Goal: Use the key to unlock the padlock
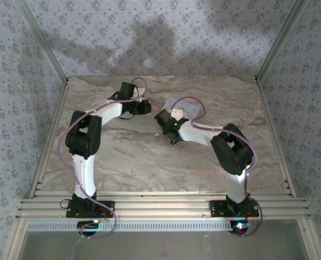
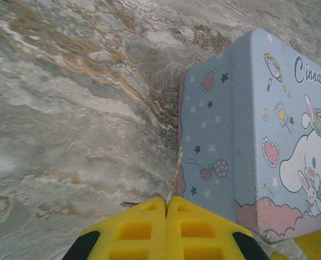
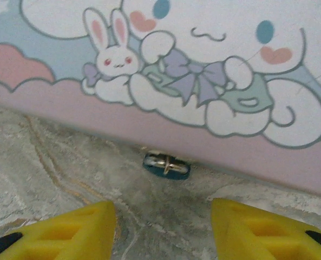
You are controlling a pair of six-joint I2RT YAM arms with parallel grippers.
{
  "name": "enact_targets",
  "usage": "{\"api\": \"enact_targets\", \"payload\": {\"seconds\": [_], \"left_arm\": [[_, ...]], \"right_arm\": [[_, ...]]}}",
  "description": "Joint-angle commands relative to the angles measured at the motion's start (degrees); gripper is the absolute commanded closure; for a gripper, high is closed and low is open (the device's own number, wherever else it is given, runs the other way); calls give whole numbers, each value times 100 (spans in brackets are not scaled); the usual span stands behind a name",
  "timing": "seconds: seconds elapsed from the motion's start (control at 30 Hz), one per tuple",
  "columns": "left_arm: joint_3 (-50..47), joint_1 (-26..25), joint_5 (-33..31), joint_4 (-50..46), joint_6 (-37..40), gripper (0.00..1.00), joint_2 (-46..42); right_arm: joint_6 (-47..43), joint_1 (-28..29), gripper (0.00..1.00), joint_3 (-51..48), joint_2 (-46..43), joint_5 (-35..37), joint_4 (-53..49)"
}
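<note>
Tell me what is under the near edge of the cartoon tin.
A small teal padlock shows at the tin's pink bottom edge, on the marble table. Its silver shackle can be seen just below the tin's edge.

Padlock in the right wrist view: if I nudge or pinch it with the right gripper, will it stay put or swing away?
The padlock is tiny and seems to hang at the tin box's lower edge, so a push probably swings it rather than sliding it. Its smooth rounded body may slip between the open right gripper's wide pads.
</note>
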Motion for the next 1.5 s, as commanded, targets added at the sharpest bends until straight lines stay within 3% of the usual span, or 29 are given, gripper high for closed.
{"api": "enact_targets", "payload": {"seconds": [0.0,0.4,0.73,1.47], "left_arm": [[-82,-206,312,325,-58,100,-25],[-843,-589,261,719,-110,100,-499],[-1301,-595,164,804,-67,100,-860],[-1525,-476,208,765,71,100,-990]], "right_arm": [[183,-129,50,-56,68,224,66],[148,-237,52,-312,18,-95,335],[92,-403,53,-743,-55,-262,550],[-186,-350,50,-73,347,-95,606]]}}
